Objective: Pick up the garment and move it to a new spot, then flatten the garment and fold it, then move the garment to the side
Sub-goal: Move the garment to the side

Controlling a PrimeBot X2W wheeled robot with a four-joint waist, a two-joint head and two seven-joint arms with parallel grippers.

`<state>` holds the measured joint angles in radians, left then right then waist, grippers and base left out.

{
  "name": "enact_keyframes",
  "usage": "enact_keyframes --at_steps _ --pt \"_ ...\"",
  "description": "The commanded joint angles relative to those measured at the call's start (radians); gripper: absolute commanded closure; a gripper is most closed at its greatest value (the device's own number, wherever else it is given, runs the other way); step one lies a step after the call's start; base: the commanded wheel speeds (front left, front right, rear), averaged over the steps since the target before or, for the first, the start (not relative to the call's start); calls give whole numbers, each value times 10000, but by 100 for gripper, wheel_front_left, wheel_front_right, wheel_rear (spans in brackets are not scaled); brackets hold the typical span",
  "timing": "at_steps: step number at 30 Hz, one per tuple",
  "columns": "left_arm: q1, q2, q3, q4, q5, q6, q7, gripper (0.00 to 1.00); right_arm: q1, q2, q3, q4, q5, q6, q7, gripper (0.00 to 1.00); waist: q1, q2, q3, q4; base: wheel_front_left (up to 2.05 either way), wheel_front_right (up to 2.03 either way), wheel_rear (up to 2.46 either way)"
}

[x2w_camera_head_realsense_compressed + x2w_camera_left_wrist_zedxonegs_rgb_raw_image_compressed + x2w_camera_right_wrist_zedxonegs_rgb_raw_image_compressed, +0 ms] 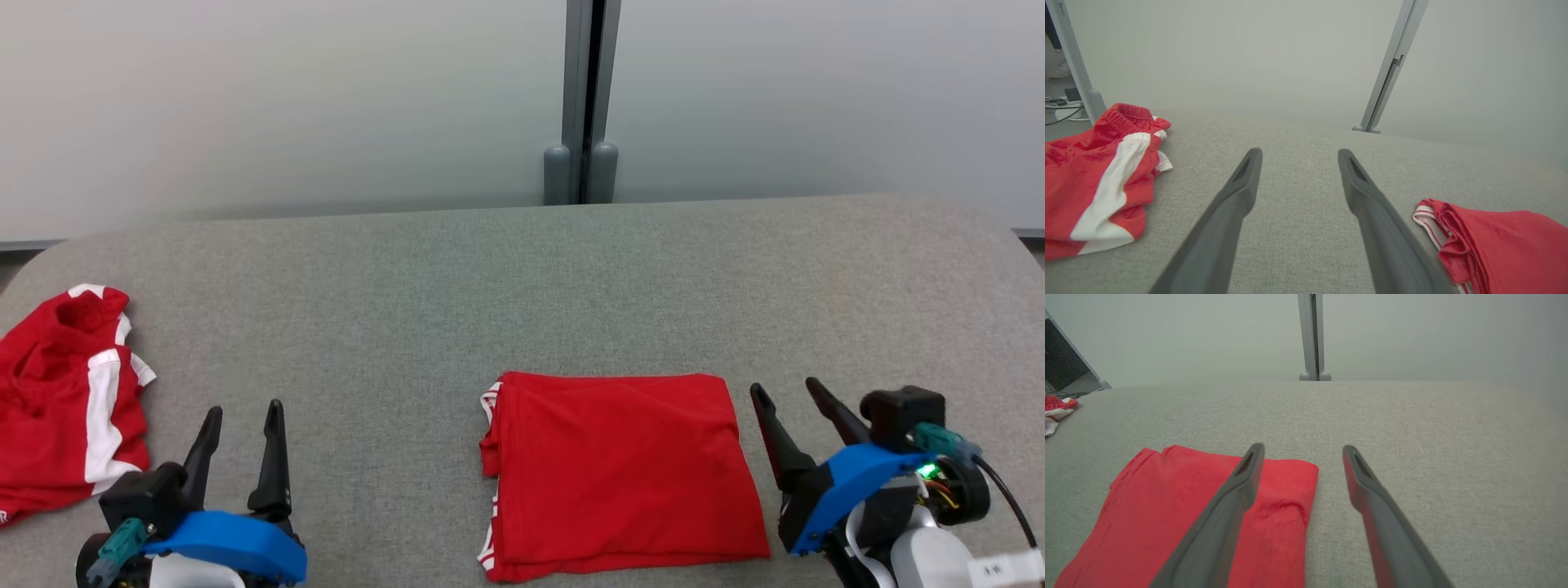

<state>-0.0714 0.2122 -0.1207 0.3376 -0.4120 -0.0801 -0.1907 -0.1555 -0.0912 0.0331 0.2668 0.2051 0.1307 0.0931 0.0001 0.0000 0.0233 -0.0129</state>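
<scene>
A grey cloth-covered table (490, 278) seen from above, rounded at its far corners; a folded red garment (620, 474) lies flat at about 6 o'clock in the head view, near the table's front edge, a neat rectangle with white-striped trim along its left side; the left gripper (245, 408) stands at 7 o'clock, its two dark fingers spread apart and pointing toward 12 o'clock, nothing between them, bare table beneath; the right gripper (783, 385) stands at 4 o'clock, just beside the folded garment's right edge, its fingers likewise spread and empty, leaning toward 11 o'clock; from the right wrist camera one finger crosses in front of the garment's far corner and the other lies over bare table; whether that finger touches the cloth cannot be told; a crumpled red and white garment (65, 400) sits at 8 o'clock by the table's left edge, well apart from the folded one, with the left gripper between the two; from the left wrist camera the crumpled piece lies at 9 o'clock and the folded one at 4 o'clock; a grey post (584, 98) rises at 12 o'clock behind the table against a pale wall (245, 98)
</scene>
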Motion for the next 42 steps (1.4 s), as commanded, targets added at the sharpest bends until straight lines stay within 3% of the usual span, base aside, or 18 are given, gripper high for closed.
enact_keyframes --at_steps 1,6,15,23,24,26,32,42 --pt "-211 39 -5 -73 -4 22 -3 0 -197 76 41 222 -27 3 321 0 -1 0 130 37 0 0 0" --pt "-442 74 -67 -71 25 15 -52 0 -766 315 -5 1348 -167 3 1396 0 -1 0 401 128 0 0 0" --pt "-660 117 -147 -166 6 23 -62 0 -1490 384 152 3319 28 3 1540 0 -1 0 685 231 0 0 0" --pt "-838 22 -355 -121 -17 -20 -127 0 -2100 475 1176 5166 977 15 1774 0 -1 0 955 369 0 0 0" --pt "-854 1 -376 -110 -15 -25 -130 0 -2167 499 1306 5307 963 15 1792 27 -1 0 984 397 0 0 0" --pt "-915 -51 -420 -121 -15 -34 -156 0 -2254 539 1528 5558 880 22 1855 100 -1 0 1047 469 0 0 0" --pt "-987 -55 -429 -235 -78 6 -253 0 -3136 -278 2529 5199 555 -3 1518 100 -1 0 1335 463 0 0 0" --pt "-1535 122 -272 -1241 -87 138 -384 0 -6657 -2549 4976 3492 1018 0 1620 100 -1 0 3030 -354 0 0 0"
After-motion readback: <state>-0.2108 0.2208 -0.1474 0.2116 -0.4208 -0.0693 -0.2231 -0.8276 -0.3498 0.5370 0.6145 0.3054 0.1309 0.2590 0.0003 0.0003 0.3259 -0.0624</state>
